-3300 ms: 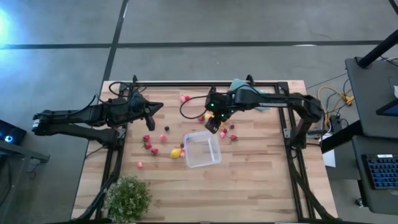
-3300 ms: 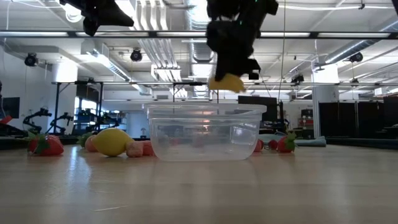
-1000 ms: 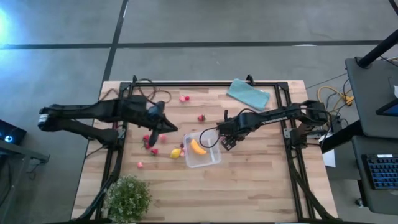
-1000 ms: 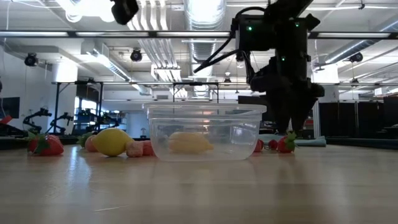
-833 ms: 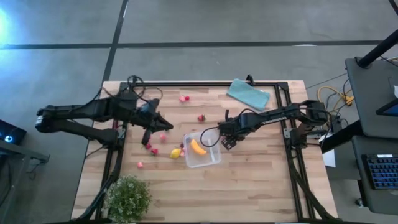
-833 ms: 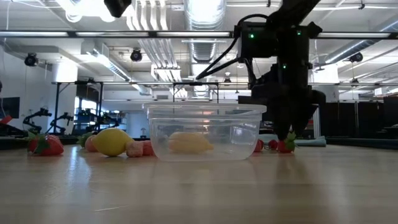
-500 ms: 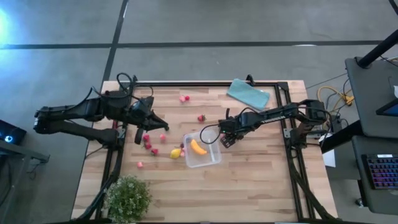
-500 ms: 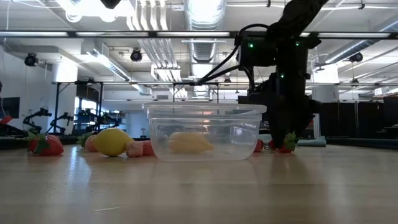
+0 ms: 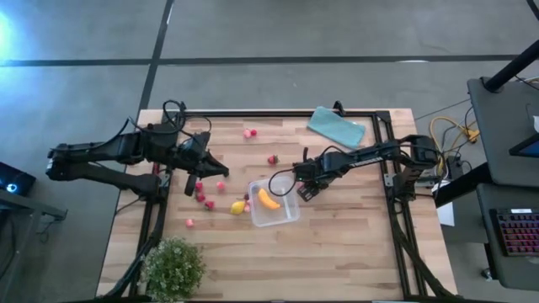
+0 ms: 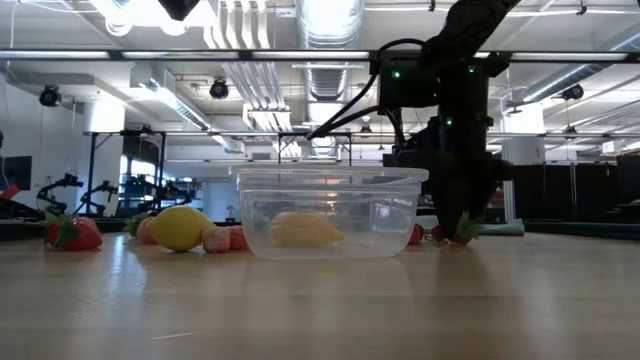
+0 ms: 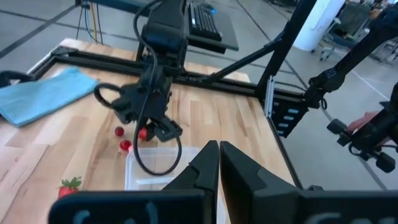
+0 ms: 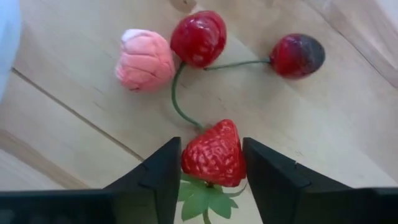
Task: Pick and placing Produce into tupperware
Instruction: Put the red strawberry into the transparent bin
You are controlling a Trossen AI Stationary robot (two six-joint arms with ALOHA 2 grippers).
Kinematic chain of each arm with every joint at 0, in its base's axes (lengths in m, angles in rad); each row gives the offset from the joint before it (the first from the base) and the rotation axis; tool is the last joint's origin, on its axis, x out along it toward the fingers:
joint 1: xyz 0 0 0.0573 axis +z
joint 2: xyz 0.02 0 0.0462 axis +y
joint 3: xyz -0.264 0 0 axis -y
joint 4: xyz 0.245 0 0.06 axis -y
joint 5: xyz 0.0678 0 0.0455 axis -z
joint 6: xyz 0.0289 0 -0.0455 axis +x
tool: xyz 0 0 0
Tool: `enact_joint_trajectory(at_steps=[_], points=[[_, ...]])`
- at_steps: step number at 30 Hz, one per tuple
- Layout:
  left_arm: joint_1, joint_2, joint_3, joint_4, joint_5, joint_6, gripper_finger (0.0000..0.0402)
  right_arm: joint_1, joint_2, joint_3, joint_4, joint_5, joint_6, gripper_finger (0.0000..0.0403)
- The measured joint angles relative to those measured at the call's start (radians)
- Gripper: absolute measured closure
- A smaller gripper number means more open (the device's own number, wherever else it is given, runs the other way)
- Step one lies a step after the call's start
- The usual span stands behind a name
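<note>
Two dark arms reach over the wooden tabletop (image 9: 354,244). The right pincer (image 9: 306,190) is down at the board, just right of the clear tupperware (image 9: 274,202) near the middle of the high view. Its fingers are closed on either side of a red strawberry (image 12: 213,153), with no gaps showing, so it is gripping the fruit. Just beyond that strawberry lie a pair of cherries (image 12: 199,37) joined by a green stem and a pink piece (image 12: 145,61).

Inside the tupperware lies the yellow banana (image 9: 268,199), seen through the clear wall in the low view. A yellow lemon (image 9: 238,206) sits just left of the box, and more red and pink pieces (image 9: 204,196) are scattered further left and toward the upper middle of the high view.

The left pincer (image 9: 210,162) hangs at the left of the high view, above the scattered fruit, its fingers pressed together on nothing. A folded teal cloth (image 9: 335,127) lies at the upper right, and a leafy green plant (image 9: 173,268) stands at the lower left.
</note>
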State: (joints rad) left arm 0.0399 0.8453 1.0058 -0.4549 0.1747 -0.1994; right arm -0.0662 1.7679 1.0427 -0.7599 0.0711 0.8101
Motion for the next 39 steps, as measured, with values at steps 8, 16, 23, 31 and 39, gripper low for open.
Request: enact_joint_trajectory(at_steps=[8,16,23,31,39], points=[[0.000,0.006,0.000,-0.012,0.000,0.007,0.0402,0.000,-0.002,-0.005,-0.017,-0.001,-0.003,0.0259],[0.000,-0.015,0.000,-0.009,0.000,0.023,0.0402,0.005,-0.062,0.115,-0.087,-0.047,-0.002,0.0261],[0.000,-0.061,0.000,-0.034,0.000,0.024,0.0402,0.073,-0.065,0.362,-0.052,-0.124,-0.035,0.0257],[0.000,-0.127,0.000,-0.147,0.000,0.030,0.0402,0.093,0.139,0.550,-0.052,-0.130,-0.066,0.0255],[0.000,-0.174,0.000,-0.223,0.000,0.067,0.0402,0.114,0.319,0.684,-0.173,-0.129,-0.050,0.0208]])
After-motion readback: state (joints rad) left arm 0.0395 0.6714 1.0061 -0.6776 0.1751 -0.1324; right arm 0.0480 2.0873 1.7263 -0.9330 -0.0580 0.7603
